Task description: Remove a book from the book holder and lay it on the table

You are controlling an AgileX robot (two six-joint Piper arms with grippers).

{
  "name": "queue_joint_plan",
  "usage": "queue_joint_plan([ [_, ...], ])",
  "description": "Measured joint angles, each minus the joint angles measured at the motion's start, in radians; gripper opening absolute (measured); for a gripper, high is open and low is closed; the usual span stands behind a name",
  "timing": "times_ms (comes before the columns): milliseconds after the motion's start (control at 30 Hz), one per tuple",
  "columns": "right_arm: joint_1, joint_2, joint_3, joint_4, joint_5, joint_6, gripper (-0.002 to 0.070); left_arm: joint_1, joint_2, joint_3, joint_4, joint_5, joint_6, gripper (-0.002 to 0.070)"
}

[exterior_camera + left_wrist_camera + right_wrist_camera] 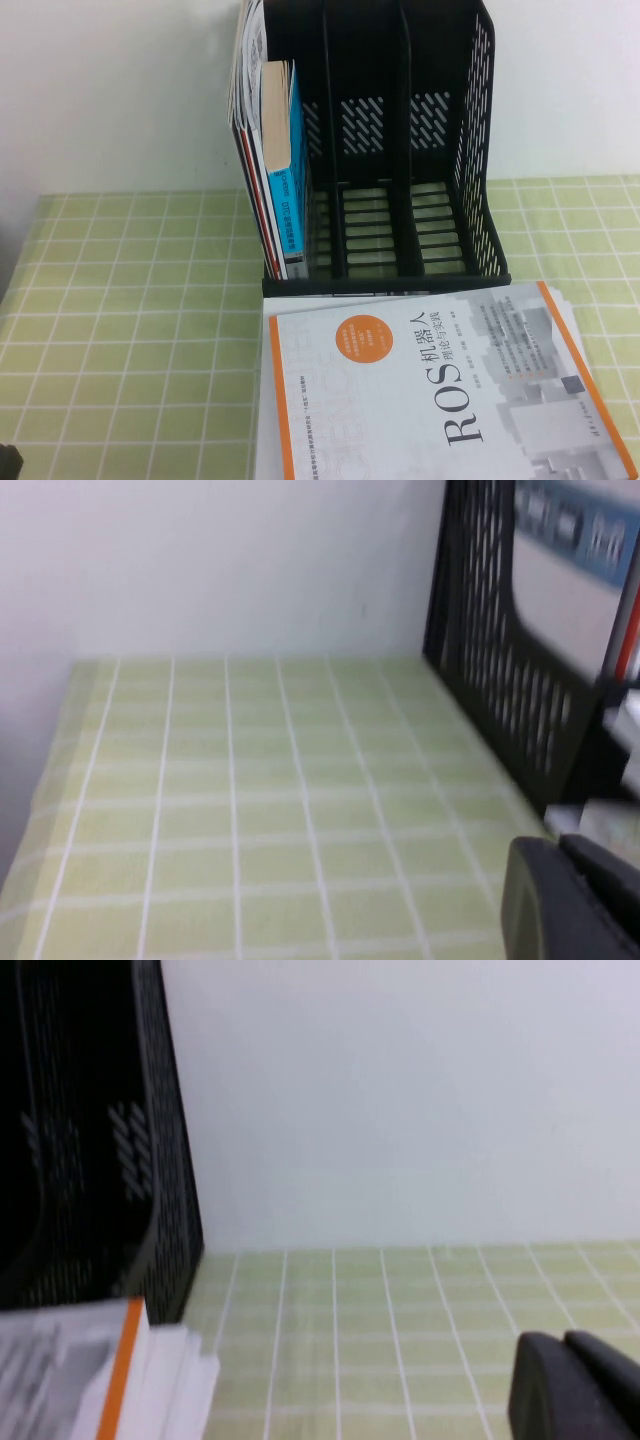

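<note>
Black plastic forms the book holder (400,150) on the table (130,300) — three compartments, only its leftmost filled, the book (243,110) wedged upright there beside a blue-covered book (292,150). One ROS book (440,390) lies flat in front. The right gripper (575,1385) is raised, shut and empty; the left gripper (570,900) is raised beside the holder — its state cannot be told.

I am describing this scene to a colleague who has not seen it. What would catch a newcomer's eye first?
First, the white orange-edged ROS book lying flat on the green checked table, just in front of the tall black book holder. Next, the books standing in its leftmost compartment, one of them blue-covered; the other two compartments are empty. The left gripper and the shut right gripper are raised at either side.
</note>
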Motion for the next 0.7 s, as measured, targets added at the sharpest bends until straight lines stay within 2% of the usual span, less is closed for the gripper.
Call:
queue_joint_plan([
  [133, 0.000, 0.000, 0.000, 0.044, -0.156, 0.000, -0.0002, 0.000, 0.000, 0.006, -0.037, -0.151, -0.040, -0.0003],
  [367, 0.000, 0.000, 0.000, 0.061, -0.430, 0.007, -0.0002, 0.000, 0.000, 0.006, -0.056, -0.594, -0.064, -0.0003],
  [600, 0.000, 0.000, 0.000, 0.067, -0.776, 0.139, -0.0002, 0.000, 0.000, 0.006, -0.057, -1.026, -0.176, -0.0003],
  [700, 0.000, 0.000, -0.002, 0.067, -0.878, 0.222, -0.0002, 0.000, -0.002, 0.006, -0.059, -1.105, -0.183, -0.0003],
])
